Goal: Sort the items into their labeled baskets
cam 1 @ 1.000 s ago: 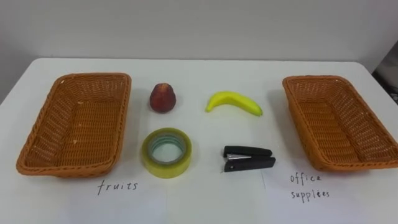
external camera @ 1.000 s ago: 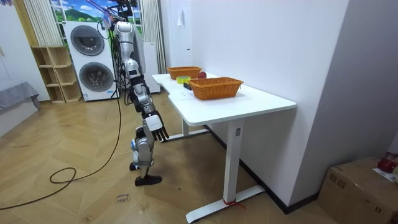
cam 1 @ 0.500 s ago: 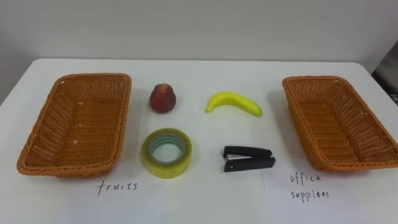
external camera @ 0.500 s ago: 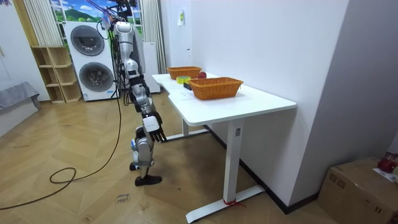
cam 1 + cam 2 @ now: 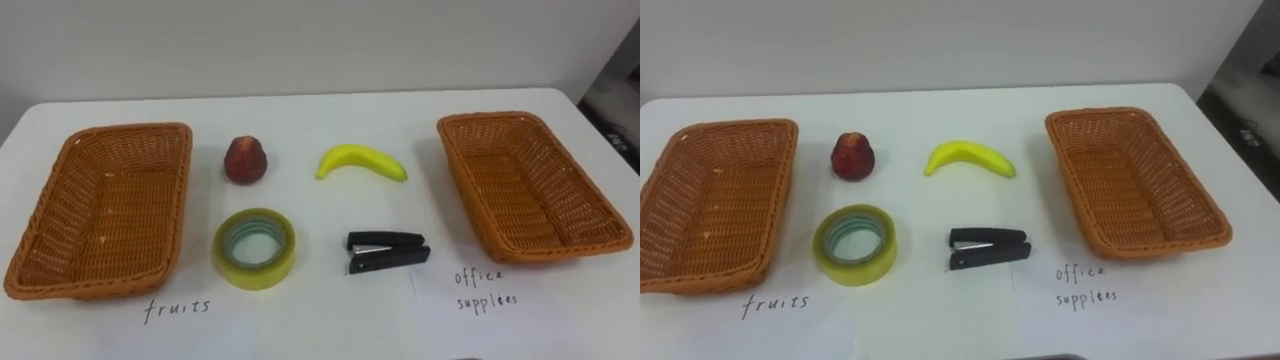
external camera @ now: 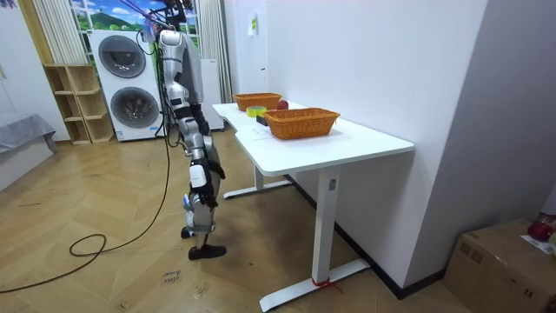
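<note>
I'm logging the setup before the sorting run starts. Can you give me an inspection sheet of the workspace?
surface: white table, carrying the items below.
job's things: red fruit and banana at the back, tape roll and black stapler in front, all between the baskets. The left basket, labelled fruits, and the right basket, labelled office supplies, are both empty.
clutter: nothing seen.
hands: right hand hangs at the robot's side, off the table.
cables: nothing seen on the table.
surroundings: washing machines and a shelf behind the robot, and a cardboard box on the floor.
</note>
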`<state>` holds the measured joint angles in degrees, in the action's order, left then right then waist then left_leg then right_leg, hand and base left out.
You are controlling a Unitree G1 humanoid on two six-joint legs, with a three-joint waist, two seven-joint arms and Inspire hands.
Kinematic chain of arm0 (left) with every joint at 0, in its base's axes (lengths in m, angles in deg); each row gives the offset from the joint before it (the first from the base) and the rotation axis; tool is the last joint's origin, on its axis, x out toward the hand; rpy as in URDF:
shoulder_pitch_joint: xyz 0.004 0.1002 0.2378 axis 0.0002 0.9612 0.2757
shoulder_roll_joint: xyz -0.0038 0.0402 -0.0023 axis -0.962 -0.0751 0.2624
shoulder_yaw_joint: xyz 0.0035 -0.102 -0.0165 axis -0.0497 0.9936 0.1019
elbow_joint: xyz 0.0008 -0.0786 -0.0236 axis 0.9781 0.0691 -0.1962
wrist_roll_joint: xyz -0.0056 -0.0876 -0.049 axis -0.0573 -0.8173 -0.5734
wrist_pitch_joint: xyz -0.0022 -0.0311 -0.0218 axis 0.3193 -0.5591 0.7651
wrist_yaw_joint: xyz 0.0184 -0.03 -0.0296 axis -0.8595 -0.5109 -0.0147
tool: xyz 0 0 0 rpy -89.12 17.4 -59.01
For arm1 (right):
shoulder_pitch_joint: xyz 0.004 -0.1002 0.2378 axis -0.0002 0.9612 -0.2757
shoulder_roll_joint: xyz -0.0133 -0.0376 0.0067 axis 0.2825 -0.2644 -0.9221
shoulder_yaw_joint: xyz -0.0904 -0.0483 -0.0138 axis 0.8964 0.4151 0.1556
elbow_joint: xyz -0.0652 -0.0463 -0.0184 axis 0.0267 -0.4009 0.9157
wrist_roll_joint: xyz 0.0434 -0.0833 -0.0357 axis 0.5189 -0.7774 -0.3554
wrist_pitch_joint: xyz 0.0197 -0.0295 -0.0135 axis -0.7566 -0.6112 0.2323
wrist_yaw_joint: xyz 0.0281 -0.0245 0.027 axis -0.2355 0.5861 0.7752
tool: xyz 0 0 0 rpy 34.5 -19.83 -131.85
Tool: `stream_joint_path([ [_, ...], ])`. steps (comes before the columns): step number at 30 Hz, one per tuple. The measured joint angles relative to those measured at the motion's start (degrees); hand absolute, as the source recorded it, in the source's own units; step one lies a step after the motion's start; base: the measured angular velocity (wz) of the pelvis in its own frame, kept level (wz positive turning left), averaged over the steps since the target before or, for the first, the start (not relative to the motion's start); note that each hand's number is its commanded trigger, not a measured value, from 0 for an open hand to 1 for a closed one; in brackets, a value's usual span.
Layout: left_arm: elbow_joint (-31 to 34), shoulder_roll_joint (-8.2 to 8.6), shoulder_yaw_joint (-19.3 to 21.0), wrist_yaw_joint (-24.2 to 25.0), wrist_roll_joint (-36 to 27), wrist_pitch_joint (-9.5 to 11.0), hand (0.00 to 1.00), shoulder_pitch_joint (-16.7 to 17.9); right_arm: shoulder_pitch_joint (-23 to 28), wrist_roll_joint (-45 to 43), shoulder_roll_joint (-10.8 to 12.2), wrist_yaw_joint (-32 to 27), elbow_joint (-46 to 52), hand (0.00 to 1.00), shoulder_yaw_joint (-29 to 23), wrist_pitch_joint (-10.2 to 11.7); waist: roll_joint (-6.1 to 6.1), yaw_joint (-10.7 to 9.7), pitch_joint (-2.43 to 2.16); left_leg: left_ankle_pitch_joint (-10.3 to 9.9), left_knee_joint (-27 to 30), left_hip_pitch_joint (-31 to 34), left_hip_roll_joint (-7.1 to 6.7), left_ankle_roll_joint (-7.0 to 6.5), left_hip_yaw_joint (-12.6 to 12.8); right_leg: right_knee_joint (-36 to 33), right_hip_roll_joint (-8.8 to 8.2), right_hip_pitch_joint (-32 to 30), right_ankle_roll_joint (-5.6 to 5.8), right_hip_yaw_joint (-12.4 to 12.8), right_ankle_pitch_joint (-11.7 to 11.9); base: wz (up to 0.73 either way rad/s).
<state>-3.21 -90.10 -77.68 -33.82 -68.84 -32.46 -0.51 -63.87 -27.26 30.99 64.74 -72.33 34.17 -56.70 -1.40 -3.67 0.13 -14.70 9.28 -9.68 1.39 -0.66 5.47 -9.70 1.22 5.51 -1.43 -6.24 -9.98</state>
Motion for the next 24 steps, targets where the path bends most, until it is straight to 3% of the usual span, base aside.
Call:
stream_joint_path([
  [4,0.8,-0.41,1.0,0.0,0.1,0.9,0.00,0.3,0.7,3.2,0.0,-4.7,4.0,0.00,-6.1,0.0,-0.39,-1.1,-0.26,0.0,0.2,-0.1,-0.01,0.00,0.6,-0.3,-0.06,-0.3,0.01,0.9,0.0,-0.11],
  [6,0.9,-1.43,1.1,-0.2,0.1,1.1,0.00,0.6,1.5,3.4,0.0,-8.2,7.1,0.00,-9.1,0.3,-0.71,-1.8,-0.39,0.0,0.3,-0.1,-0.01,0.00,0.7,-0.6,-0.04,-0.5,0.01,1.3,0.0,-0.09],
  [12,2.2,-2.48,1.5,-1.7,0.1,1.6,0.00,1.3,1.6,6.5,0.1,-18.5,11.5,0.00,-14.6,1.5,-0.91,-2.9,-0.33,0.0,0.2,-0.4,-0.10,-0.04,0.8,-1.2,-0.08,-0.7,0.08,1.4,-0.5,-0.02],
  [19,5.3,-2.39,1.6,-2.2,0.1,1.7,0.00,2.4,2.2,8.6,0.1,-30.9,22.9,0.00,-16.0,4.1,-0.83,-2.7,-0.38,0.0,0.0,0.2,-0.09,-0.11,0.6,-3.1,-0.10,-2.3,-0.12,1.5,-0.8,-0.02],
  [24,5.5,-2.40,1.5,-2.2,0.1,2.4,0.00,2.3,2.2,10.2,-0.1,-37.8,32.4,0.00,-16.0,7.2,-0.99,-2.4,-0.34,0.0,0.2,0.4,-0.18,-0.14,0.6,-2.9,-0.04,-2.5,-0.06,1.5,-1.1,0.00],
])
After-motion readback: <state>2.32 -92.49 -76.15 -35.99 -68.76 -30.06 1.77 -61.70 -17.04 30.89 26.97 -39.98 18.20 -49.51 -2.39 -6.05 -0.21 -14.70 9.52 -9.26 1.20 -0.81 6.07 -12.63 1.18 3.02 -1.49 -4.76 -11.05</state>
